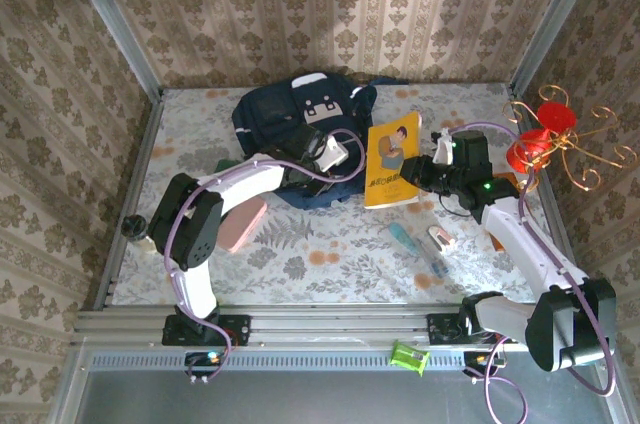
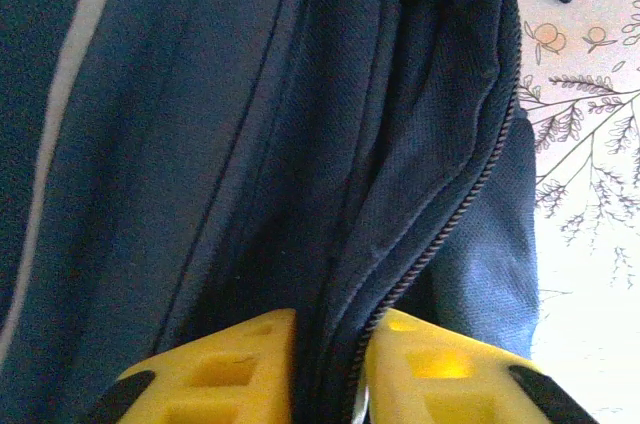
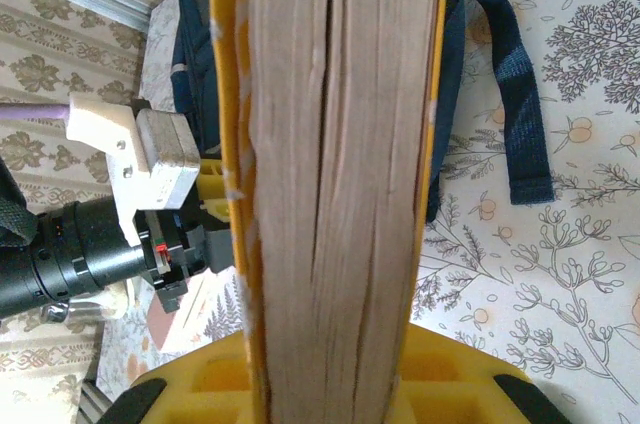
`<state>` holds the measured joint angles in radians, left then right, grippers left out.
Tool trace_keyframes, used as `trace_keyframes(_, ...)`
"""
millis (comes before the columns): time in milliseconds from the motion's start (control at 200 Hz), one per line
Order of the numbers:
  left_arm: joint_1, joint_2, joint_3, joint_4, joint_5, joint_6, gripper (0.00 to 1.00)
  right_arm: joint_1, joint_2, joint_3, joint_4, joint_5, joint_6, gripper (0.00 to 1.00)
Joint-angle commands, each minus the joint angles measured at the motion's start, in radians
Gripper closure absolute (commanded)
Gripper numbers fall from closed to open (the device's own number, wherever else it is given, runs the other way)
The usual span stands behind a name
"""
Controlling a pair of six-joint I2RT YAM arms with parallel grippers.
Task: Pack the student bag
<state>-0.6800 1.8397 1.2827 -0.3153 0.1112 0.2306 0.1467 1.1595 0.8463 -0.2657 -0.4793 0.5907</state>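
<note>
The student bag (image 1: 290, 109) is being pinched by the left gripper (image 2: 330, 349). A yellow book (image 3: 330, 144) is being clamped by the right gripper (image 3: 330, 379).

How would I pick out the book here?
Find the big dark navy student bag at the back of the floral table. Just right of it is a yellow book with a drawn figure on its cover, held at its edge by the right gripper. Its other neighbours are small, none yellow.

Floral table (image 1: 300, 249) bears student bag (image 1: 285, 116), pink block (image 1: 243, 225).
</note>
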Motion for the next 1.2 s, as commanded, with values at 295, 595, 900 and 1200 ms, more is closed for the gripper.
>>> trace_keyframes(295, -0.011, -0.115, -0.026, 0.109, -0.183, 0.119, 1.0, 0.017, 0.008, 0.04, 0.039, -0.074, 0.048, 1.0)
trace_keyframes(595, -0.036, -0.285, -0.105, 0.391, -0.465, 0.299, 1.0, 0.126, 0.047, 0.067, 0.038, -0.093, 0.139, 1.0)
trace_keyframes(900, -0.038, -0.314, -0.082, 0.544, -0.551, 0.383, 1.0, 0.259, 0.22, 0.105, 0.225, -0.094, 0.31, 1.0)
trace_keyframes(1200, -0.035, -0.296, -0.059, 0.515, -0.514, 0.311, 1.0, 0.204, 0.011, 0.129, -0.062, 0.066, 0.131, 1.0)
